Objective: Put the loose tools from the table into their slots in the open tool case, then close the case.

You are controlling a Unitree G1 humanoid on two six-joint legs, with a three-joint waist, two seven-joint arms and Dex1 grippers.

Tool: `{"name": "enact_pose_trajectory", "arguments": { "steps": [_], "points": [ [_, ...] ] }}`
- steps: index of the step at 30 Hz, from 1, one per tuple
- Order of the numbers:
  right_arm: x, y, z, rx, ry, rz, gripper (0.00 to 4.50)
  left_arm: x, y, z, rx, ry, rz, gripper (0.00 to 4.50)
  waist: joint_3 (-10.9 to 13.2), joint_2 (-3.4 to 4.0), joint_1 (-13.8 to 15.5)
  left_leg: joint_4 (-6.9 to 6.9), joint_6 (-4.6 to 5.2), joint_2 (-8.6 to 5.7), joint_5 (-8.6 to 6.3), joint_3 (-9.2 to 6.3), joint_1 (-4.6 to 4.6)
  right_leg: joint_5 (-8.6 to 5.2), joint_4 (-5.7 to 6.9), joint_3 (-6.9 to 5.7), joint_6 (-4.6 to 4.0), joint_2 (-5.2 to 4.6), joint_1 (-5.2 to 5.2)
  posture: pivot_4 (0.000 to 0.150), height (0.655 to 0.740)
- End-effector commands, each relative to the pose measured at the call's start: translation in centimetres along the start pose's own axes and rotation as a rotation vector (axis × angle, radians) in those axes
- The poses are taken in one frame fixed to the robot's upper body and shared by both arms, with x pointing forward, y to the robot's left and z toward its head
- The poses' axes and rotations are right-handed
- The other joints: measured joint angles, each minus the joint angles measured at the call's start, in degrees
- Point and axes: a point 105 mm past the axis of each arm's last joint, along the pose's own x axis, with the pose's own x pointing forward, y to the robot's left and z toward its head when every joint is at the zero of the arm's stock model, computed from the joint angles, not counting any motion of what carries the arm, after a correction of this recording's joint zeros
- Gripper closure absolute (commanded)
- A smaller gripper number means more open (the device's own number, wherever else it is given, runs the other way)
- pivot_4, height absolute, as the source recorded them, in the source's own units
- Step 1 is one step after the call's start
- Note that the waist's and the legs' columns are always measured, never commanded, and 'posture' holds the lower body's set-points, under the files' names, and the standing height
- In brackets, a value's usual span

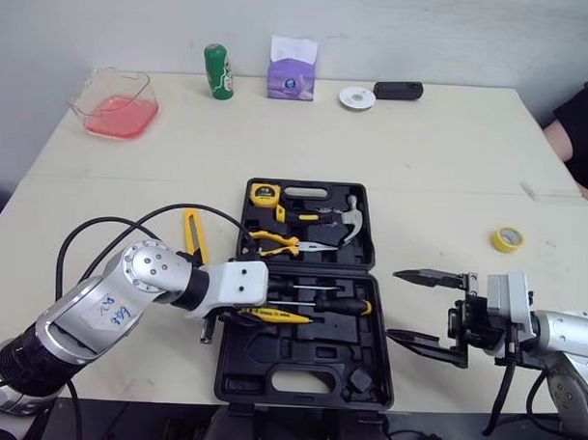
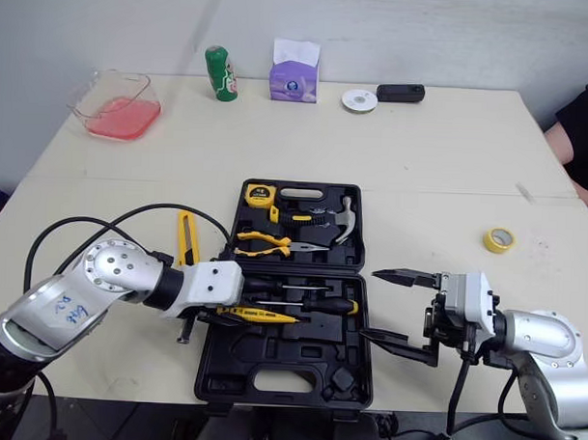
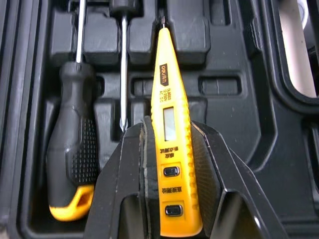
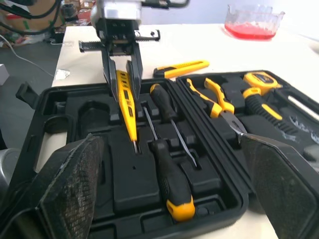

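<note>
Clearly the left gripper's two black fingers (image 3: pixel 124 169) are clamped on the sides of a yellow plastic tester pen with a small display (image 3: pixel 169 99). The left gripper (image 3: pixel 169 134) holds it low over the near half of the open black plastic tool case (image 1: pixel 298 384), with the pen's tip pointing towards the robot's right. I can't tell whether the pen is seated in its slot. Just beside it in the same half lie a screwdriver with a black and yellow handle (image 3: pixel 72 164) and a thinner screwdriver (image 3: pixel 123 64).

The right gripper (image 1: pixel 397 304) hovers just beside the case's right edge with its fingers (image 1: pixel 427 277) spread wide and nothing between them.

The far half of the case holds a yellow tape measure (image 1: pixel 265 192), a steel claw hammer (image 1: pixel 349 220) and yellow-handled pliers (image 1: pixel 274 241). A yellow utility knife (image 1: pixel 195 234) lies loose on the cream table (image 1: pixel 441 167), just left of the case. A small roll of yellow tape (image 1: pixel 507 239) sits well apart to the right.
</note>
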Motion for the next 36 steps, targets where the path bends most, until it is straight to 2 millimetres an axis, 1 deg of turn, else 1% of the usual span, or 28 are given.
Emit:
{"name": "enact_pose_trajectory", "arguments": {
  "steps": [1, 5, 9, 19, 21, 22, 24, 27, 30, 33, 36],
  "points": [
    [-0.4, -0.1, 1.0, -0.037, -0.004, -0.008, 0.0, 0.2, 0.1, 0.2, 0.035, 0.006, 0.019, 3.92, 0.0, 0.0, 0.16, 0.0, 0.0, 0.0, 0.0, 0.0, 0.0, 0.0, 0.0, 0.0, 0.0, 0.0, 0.0, 0.15, 0.74],
    [-0.3, -0.2, 0.9, -0.038, -0.001, -0.01, 0.0, 0.6, 0.4, 0.1, 0.04, -0.001, 0.03, 3.92, 0.0, 0.0, 0.71, 0.05, 0.01, 0.0, 0.0, 0.0, 0.0, 0.0, -0.02, 0.01, 0.0, 0.0, 0.0, 0.15, 0.74],
    [-0.2, -0.2, 0.8, -0.039, -0.002, -0.01, 0.0, 1.1, 0.2, -0.1, 0.046, 0.008, 0.029, 3.92, 0.0, 0.0, 0.97, 0.15, 0.02, -0.01, 0.0, -0.02, 0.0, 0.0, -0.02, 0.0, 0.0, -0.01, 0.03, 0.15, 0.74],
    [-0.1, -0.5, 0.7, -0.052, -0.019, -0.009, 0.0, 1.3, 0.2, -0.1, 0.049, -0.008, 0.052, 3.92, 0.0, -0.01, 0.95, 0.4, 0.06, -0.01, -0.02, -0.06, -0.01, 0.0, 0.01, 0.01, 0.0, -0.04, 0.1, 0.15, 0.74],
    [-0.1, -0.6, 0.6, -0.051, -0.021, -0.008, 0.0, 1.4, -0.2, 0.0, 0.077, -0.016, 0.026, 2.87, 0.0, -0.01, 0.93, 0.45, 0.08, -0.01, -0.03, -0.06, -0.02, 0.0, 0.02, 0.01, 0.01, -0.04, 0.1, 0.15, 0.74],
    [-0.1, -0.7, 0.5, -0.051, -0.022, -0.008, 0.0, 1.3, 0.0, 0.3, 0.105, -0.032, 0.042, 2.52, 0.0, 0.0, 0.87, 0.47, 0.08, 0.0, -0.03, -0.06, -0.03, 0.0, 0.02, 0.01, 0.01, -0.04, 0.1, 0.15, 0.74],
    [0.0, -0.7, 0.4, -0.053, -0.023, -0.005, 0.0, 1.1, 0.6, 1.2, 0.139, -0.096, 0.099, 1.58, 0.0, 0.0, 0.81, 0.46, 0.08, 0.01, -0.04, -0.06, -0.03, 0.0, 0.02, 0.02, 0.01, -0.04, 0.09, 0.15, 0.74],
    [0.2, -0.7, 0.5, -0.056, -0.029, -0.004, 0.0, 0.3, 0.8, 1.2, 0.1, -0.139, 0.136, 1.58, 0.0, -0.01, 0.75, 0.47, 0.08, 0.03, -0.04, -0.08, -0.07, 0.0, 0.03, 0.0, 0.01, -0.04, 0.08, 0.15, 0.74],
    [0.1, -0.8, 0.4, -0.056, -0.028, -0.005, 0.0, -0.3, 0.9, 1.8, 0.16, -0.191, 0.152, 1.58, 0.0, 0.0, 0.71, 0.51, 0.08, 0.04, -0.03, -0.09, -0.09, 0.0, 0.1, -0.01, 0.0, -0.04, 0.04, 0.15, 0.74],
    [-0.2, -1.1, 0.1, -0.054, -0.018, -0.014, 0.0, -2.1, 0.9, 2.3, 0.143, -0.359, 0.175, 1.58, 0.0, 0.0, 0.57, 0.56, 0.09, 0.04, -0.05, -0.08, -0.09, 0.0, 0.09, 0.0, 0.0, -0.05, 0.05, 0.15, 0.74],
    [-0.2, -1.2, -0.1, -0.053, -0.016, -0.012, 0.0, -3.1, 0.4, 2.4, 0.118, -0.492, 0.155, 1.58, 0.0, 0.0, 0.6, 0.57, 0.09, 0.06, -0.06, -0.09, -0.09, 0.0, 0.1, -0.01, 0.0, -0.06, 0.05, 0.15, 0.74]
  ]
}}
